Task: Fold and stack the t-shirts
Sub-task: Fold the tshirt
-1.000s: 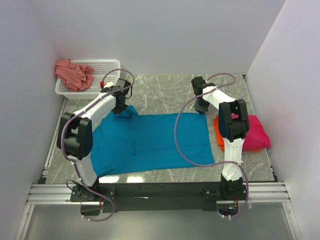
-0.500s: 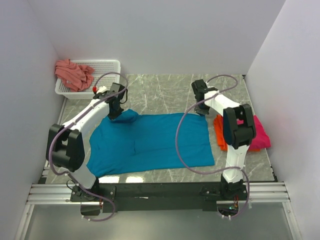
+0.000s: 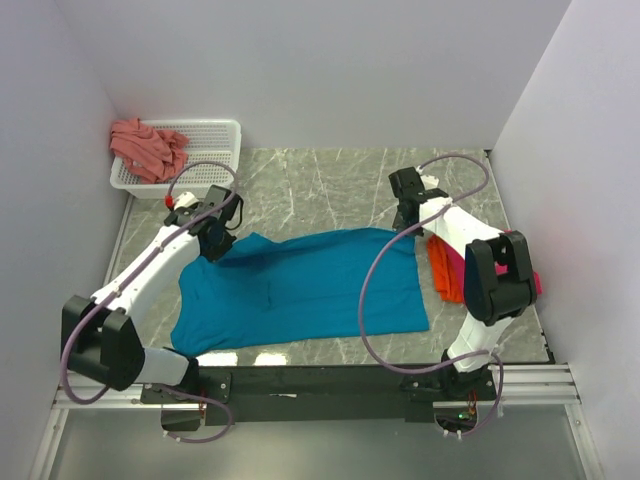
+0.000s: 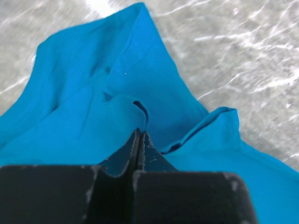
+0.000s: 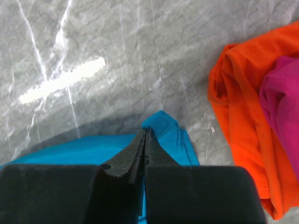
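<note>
Left gripper is pinched tight on a rumpled fold at the 10 o'clock corner of the teal shirt. The right gripper is clamped flat on the soft cloth's 2 o'clock corner. The shirt lies spread mid-table on glossy grey marble. At 3 o'clock sits an orange shirt with a magenta shirt lying on it. At 10 o'clock, the white mesh basket holds a crumpled salmon shirt.
</note>
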Robot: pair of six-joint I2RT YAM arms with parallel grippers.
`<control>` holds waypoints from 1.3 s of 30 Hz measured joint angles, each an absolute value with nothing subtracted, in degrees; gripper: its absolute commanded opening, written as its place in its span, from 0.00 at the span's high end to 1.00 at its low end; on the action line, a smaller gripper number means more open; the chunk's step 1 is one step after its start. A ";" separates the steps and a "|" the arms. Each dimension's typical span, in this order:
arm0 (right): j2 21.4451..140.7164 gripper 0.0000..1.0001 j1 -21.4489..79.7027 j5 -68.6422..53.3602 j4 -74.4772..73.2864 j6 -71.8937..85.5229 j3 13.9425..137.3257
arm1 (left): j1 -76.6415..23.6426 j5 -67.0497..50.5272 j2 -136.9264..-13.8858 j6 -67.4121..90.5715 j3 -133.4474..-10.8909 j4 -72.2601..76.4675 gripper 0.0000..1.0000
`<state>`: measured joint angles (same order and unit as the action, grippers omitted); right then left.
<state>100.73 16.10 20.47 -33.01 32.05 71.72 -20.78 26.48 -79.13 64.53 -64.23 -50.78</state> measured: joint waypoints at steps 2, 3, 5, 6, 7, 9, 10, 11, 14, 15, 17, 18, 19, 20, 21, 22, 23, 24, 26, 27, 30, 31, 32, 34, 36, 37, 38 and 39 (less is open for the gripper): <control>99.72 1.00 16.38 20.38 -32.86 31.88 70.76 | -21.12 26.33 -77.28 65.76 -63.02 -52.05 1.00; 99.18 1.00 16.56 20.40 -32.91 31.83 70.41 | -21.28 26.26 -76.49 66.24 -62.50 -52.66 1.00; 97.95 1.00 16.97 20.36 -32.91 31.62 69.97 | -21.67 25.87 -74.81 67.44 -61.17 -53.82 1.00; 97.36 1.00 17.15 20.36 -32.86 31.55 69.87 | -21.89 25.47 -73.80 68.29 -60.45 -54.65 1.00; 96.73 1.00 17.30 20.36 -32.77 31.44 69.69 | -22.06 25.17 -73.03 68.75 -59.90 -55.29 1.00; 95.46 1.00 17.50 20.36 -32.51 31.20 69.17 | -22.44 24.64 -71.48 69.91 -58.89 -56.55 1.00; 94.98 1.00 17.50 20.34 -32.53 31.03 68.88 | -22.72 24.40 -70.57 70.63 -58.37 -57.30 1.00; 94.41 1.00 17.56 20.34 -32.47 30.94 68.40 | -22.94 24.14 -69.80 71.33 -58.04 -58.08 1.00; 93.56 1.00 17.69 20.34 -32.32 30.61 67.18 | -23.97 23.33 -67.09 73.52 -57.21 -60.75 1.00; 93.34 1.00 17.76 20.34 -32.34 30.57 66.78 | -24.45 23.16 -66.06 74.56 -57.08 -61.60 1.00; 92.86 1.00 18.04 20.27 -32.18 30.39 66.02 | -25.43 22.87 -64.14 76.23 -56.86 -63.29 1.00; 92.66 1.00 18.24 20.18 -32.16 30.33 65.76 | -25.85 22.74 -63.37 76.95 -56.75 -63.99 1.00; 92.36 1.00 18.48 20.16 -32.08 30.30 65.47 | -26.28 22.65 -62.72 77.54 -56.53 -64.51 1.00; 92.01 1.00 18.76 20.10 -32.01 30.24 65.14 | -26.74 22.48 -62.11 78.24 -56.31 -65.28 1.00; 91.66 1.00 19.03 20.05 -31.94 30.15 64.84 | -27.16 22.28 -61.65 78.89 -56.07 -65.98 1.00; 91.20 1.00 19.27 20.01 -31.59 30.13 64.42 | -27.57 22.11 -61.36 79.42 -55.83 -66.61 1.00; 90.76 1.00 19.42 19.97 -31.48 30.13 64.03 | -28.01 21.93 -61.25 80.03 -55.59 -67.40 1.00; 90.43 1.00 19.53 19.92 -31.29 30.13 63.61 | -28.38 21.82 -61.25 80.47 -55.55 -68.25 1.00; 89.47 1.00 19.66 19.90 -30.85 30.15 62.33 | -29.26 21.91 -61.25 81.41 -55.55 -70.17 1.00; 88.97 1.00 19.70 19.90 -30.85 30.13 61.67 | -29.56 22.00 -61.25 81.82 -55.53 -71.11 1.00; 87.59 1.00 19.75 19.90 -30.52 30.15 59.72 | -29.89 22.41 -61.21 82.19 -54.89 -72.97 1.00; 87.00 1.00 19.75 19.92 -30.37 30.17 58.87 | -29.91 22.39 -61.14 82.11 -54.35 -73.10 1.00; 86.37 1.00 19.75 19.94 -30.37 30.24 57.95 | -29.93 22.33 -61.14 81.80 -53.65 -73.06 1.00; 85.03 1.00 19.75 19.97 -30.28 30.46 55.94 | -29.93 22.09 -61.14 81.08 -52.23 -72.62 1.00; 83.68 1.00 19.75 19.88 -30.15 30.68 53.98 | -29.93 21.65 -61.17 80.25 -50.78 -71.94 1.00; 82.83 0.97 19.75 19.77 -30.00 30.83 52.73 | -29.95 21.56 -61.23 80.01 -50.35 -71.77 0.99; 81.91 0.90 19.75 19.46 -29.93 31.00 51.40 | -29.95 21.37 -61.32 79.75 -49.98 -71.72 0.97; 80.79 0.83 19.75 19.14 -29.65 31.27 49.93 | -29.95 21.21 -61.39 79.55 -49.78 -71.70 0.94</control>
<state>80.79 19.75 19.14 -29.65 31.27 49.93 -29.95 21.21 -61.39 79.55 -49.78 -71.70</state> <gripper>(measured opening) 0.060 0.019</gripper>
